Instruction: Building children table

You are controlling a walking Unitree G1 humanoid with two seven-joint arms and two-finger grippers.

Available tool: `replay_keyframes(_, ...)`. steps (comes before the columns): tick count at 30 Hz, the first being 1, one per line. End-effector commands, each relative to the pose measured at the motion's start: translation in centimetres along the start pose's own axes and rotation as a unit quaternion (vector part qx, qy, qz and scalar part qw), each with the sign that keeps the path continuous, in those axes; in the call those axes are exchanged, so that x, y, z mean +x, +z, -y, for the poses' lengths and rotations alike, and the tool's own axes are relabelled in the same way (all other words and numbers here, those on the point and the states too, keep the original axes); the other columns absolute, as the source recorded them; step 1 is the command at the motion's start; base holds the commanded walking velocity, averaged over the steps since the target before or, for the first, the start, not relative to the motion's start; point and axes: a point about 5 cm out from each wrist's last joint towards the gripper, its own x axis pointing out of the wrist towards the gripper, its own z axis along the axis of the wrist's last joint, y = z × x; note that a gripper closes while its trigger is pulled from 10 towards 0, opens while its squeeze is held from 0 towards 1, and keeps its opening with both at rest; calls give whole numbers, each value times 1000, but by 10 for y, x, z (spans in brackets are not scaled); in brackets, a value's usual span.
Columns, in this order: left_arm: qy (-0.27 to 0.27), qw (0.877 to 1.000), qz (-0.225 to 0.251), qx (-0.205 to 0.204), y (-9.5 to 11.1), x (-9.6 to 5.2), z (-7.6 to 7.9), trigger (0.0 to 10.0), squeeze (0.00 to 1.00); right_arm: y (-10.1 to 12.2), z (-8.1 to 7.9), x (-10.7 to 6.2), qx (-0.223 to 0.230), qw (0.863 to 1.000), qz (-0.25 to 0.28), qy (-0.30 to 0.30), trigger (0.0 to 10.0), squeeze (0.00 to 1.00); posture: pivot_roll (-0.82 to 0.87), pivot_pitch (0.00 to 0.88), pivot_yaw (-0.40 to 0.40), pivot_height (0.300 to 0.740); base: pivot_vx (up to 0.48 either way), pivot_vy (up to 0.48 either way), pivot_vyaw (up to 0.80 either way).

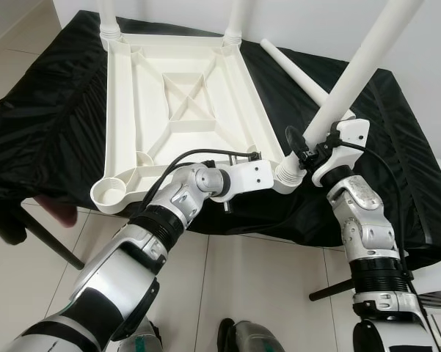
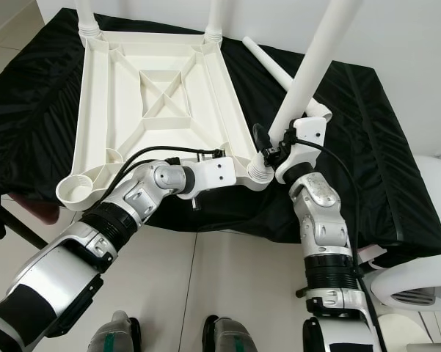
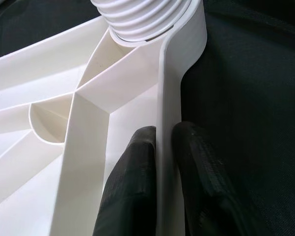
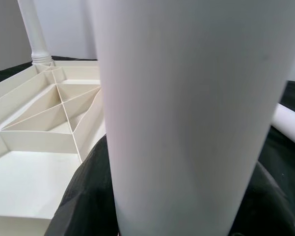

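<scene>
A white plastic table top (image 1: 121, 110) lies upside down on a black cloth. My left gripper (image 3: 157, 162) is shut on its side rim, one finger on each face, just short of the near right corner. In that corner socket sits the threaded end (image 3: 142, 19) of a white table leg (image 1: 359, 66), which leans up and to the right. My right gripper (image 1: 308, 147) is shut on this leg just above the threads, and the leg (image 4: 186, 123) is very close in the right wrist view. Two more legs (image 1: 110, 18) (image 1: 236, 18) stand in the far corners.
A loose white leg (image 1: 293, 70) lies on the black cloth (image 1: 51, 110) right of the table top. The near left corner has a round socket (image 1: 108, 194) overhanging the cloth's front edge. Tiled floor (image 1: 264, 293) lies below. A white object (image 2: 425, 286) stands at lower right.
</scene>
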Motion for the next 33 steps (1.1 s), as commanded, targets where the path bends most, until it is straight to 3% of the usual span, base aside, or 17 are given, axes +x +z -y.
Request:
replay_keyframes(1, -10, 1000, 5, 8, 6, 3, 4, 10000, 0, -52, -2, -15, 26, 992, -120, -19, 10000, 0, 49, 98, -69, 740, 0, 0, 0)
replay_keyframes(16, -7, 1000, 4, 6, 6, 3, 2, 10000, 0, -49, -9, -13, 6, 993, -116, -27, 10000, 0, 51, 105, -75, 740, 0, 0, 0)
replay_keyframes(27, -4, 1000, 5, 6, 6, 2, 1, 10000, 0, -43, -10, -6, 28, 992, -114, -41, 10000, 0, 49, 105, -77, 740, 0, 0, 0)
replay_keyframes(33, -3, 1000, 6, 7, 7, 2, 0, 10000, 0, -41, -12, -15, 19, 995, -92, -36, 10000, 0, 47, 106, -75, 740, 0, 0, 0)
